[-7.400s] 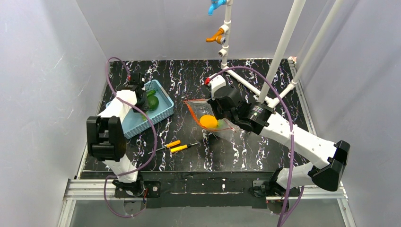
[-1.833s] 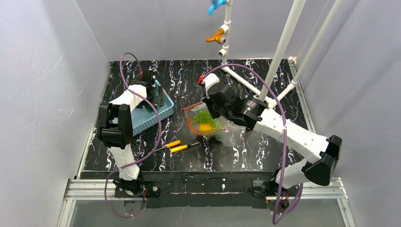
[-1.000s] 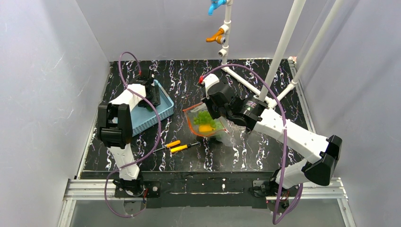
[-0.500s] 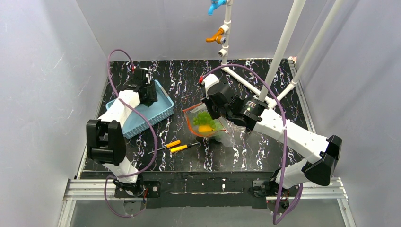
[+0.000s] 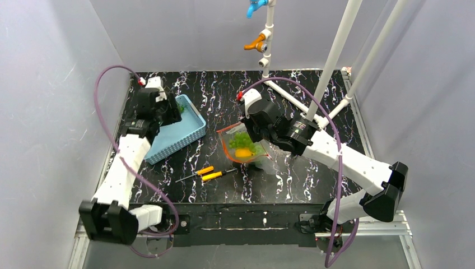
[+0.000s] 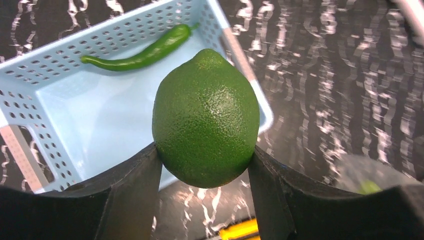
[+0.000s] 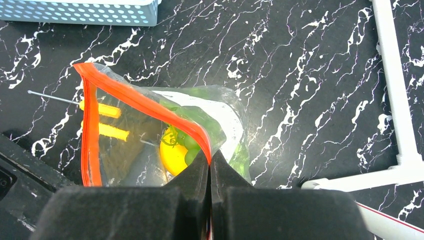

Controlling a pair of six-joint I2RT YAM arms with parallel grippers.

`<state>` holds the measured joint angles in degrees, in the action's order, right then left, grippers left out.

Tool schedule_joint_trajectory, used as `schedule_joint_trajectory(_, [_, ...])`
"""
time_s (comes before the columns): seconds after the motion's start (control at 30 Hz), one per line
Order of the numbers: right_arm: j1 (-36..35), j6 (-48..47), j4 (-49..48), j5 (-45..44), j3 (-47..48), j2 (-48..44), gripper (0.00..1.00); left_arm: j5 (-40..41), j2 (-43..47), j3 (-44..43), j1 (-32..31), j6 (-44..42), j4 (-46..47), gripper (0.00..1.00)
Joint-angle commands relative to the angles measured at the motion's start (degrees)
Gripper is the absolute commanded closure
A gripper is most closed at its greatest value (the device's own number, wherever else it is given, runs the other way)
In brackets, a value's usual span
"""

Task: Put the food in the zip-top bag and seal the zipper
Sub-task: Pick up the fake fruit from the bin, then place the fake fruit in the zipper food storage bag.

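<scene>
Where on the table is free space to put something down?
Bare table lies at the far side, between the basket and the white pipe frame, and along the near edge before the screwdrivers. The middle is crowded by the bag and the right gripper.

Place: a robotics lab test cell, not a lived-in room.
Walls: plain grey panels [image 5: 50, 84] close off the left, back and right of the frame.
Surface: a single black marble-patterned tabletop [image 5: 224, 95], centre.
Mounting: left arm [image 5: 126, 162] and right arm [image 5: 347, 159] are based at an aluminium rail [image 5: 235, 224] along the bottom edge, with purple cables [image 5: 106, 78] looping loose.
Props: a white pipe frame [image 5: 336, 50] with mock taps [image 5: 255, 43], upper centre.
</scene>
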<state>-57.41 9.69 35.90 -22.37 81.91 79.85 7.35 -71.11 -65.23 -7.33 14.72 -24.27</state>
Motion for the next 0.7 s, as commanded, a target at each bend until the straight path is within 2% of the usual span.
schedule_joint_trajectory(0.0, [-0.29, -0.43, -4.58, 0.22, -0.11, -2.45, 0.99, -11.75, 11.81, 4.34, -0.10, 3.24, -6.61, 0.86])
schedule_joint_trajectory(0.1, [-0.25, -0.74, -5.65, 0.95, 0.08, -1.71, 0.99, -18.58, 19.95, 7.55, 0.20, 5.54, -9.37, 0.87])
schedule_joint_trajectory(0.3, [-0.30, -0.63, -6.61, 3.27, 0.30, -0.81, 0.99, -33.52, 28.70, 7.93, 0.30, 11.44, -11.52, 0.88])
schedule_joint_trajectory(0.37, [-0.25, -0.40, -7.26, 3.74, -0.26, -1.00, 0.99, -39.97, 29.56, 7.92, 0.29, 14.44, -9.72, 0.89])
schedule_joint_trajectory(0.4, [-0.27, 0.15, -7.51, 4.16, -0.43, -0.98, 0.99, -51.54, 30.39, 8.95, 0.15, 22.14, -4.69, 0.90])
schedule_joint_trajectory(0.43, [-0.32, 0.20, -7.74, 4.09, -0.68, -1.09, 0.99, -55.29, 32.14, 11.10, -0.84, 27.34, 2.51, 0.90])
schedule_joint_trajectory(0.47, [-0.26, 0.22, -8.02, 4.36, -0.82, -1.23, 0.99, -56.05, 32.95, 12.37, -2.05, 30.39, 6.17, 0.89])
schedule_joint_trajectory(0.5, [-0.25, 0.39, -8.36, 4.88, -0.84, -1.24, 0.99, -54.71, 33.36, 13.97, -6.32, 34.23, 10.40, 0.89])
schedule_joint_trajectory(0.6, [-0.25, 1.19, -8.38, 6.10, -0.47, -1.01, 0.99, -41.26, 28.83, 13.21, -21.21, 30.96, 8.22, 0.90])
schedule_joint_trajectory(0.67, [-0.27, 1.80, -7.70, 6.61, -0.46, -1.46, 0.99, -34.27, 26.37, 12.17, -27.10, 30.39, 7.69, 0.93])
